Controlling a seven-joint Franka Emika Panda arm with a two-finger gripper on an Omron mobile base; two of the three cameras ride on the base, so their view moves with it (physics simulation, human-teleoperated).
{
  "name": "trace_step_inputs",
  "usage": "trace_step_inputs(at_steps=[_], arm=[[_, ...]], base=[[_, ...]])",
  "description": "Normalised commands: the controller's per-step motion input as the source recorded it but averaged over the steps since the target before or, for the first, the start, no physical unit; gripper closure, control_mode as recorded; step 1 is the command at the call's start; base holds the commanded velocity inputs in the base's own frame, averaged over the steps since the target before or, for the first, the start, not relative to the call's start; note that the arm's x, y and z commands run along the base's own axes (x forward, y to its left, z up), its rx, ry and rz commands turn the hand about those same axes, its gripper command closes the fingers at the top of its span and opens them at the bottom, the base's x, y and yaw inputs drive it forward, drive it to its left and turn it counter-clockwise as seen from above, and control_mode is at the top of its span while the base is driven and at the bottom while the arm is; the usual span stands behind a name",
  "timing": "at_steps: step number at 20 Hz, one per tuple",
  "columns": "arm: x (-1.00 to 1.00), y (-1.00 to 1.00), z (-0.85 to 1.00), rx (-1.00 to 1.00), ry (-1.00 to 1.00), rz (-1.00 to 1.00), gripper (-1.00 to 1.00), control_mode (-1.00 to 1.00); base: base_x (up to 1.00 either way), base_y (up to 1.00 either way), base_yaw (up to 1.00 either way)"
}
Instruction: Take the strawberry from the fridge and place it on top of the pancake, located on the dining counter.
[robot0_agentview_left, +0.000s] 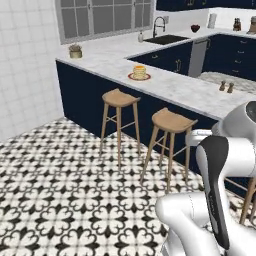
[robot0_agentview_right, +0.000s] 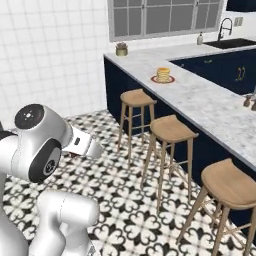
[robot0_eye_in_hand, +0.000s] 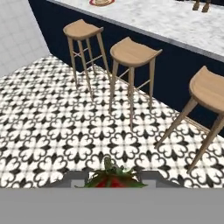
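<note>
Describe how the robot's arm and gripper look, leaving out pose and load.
The arm is glossy white, built of rounded, tube-like links. A black band runs along one link in the left base view, and the right base view shows a round dark grey cap on a joint. No cables are visible. The gripper has two small, dark grey, blocky finger tips.

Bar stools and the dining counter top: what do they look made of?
Stools: apparently light wood, matte, tan seats on slim legs with rungs. Dining counter top: looks like polished marble or similar stone, white with grey veining; its base is flat navy, likely painted.
</note>
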Motion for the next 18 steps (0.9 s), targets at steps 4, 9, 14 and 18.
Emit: trace_step_inputs(at_steps=[4,9,14,18], arm=[[0.00,0.00,0.00,0.00,0.00,0.00,1.00,1.00],[0.00,0.00,0.00,0.00,0.00,0.00,1.00,1.00],[0.00,0.00,0.00,0.00,0.00,0.00,1.00,1.00],[0.00,0.00,0.00,0.00,0.00,0.00,1.00,1.00]], base=[[1.00,1.00,-0.41],[1.00,1.00,-0.41],[1.00,1.00,-0.40],[1.00,1.00,-0.39]])
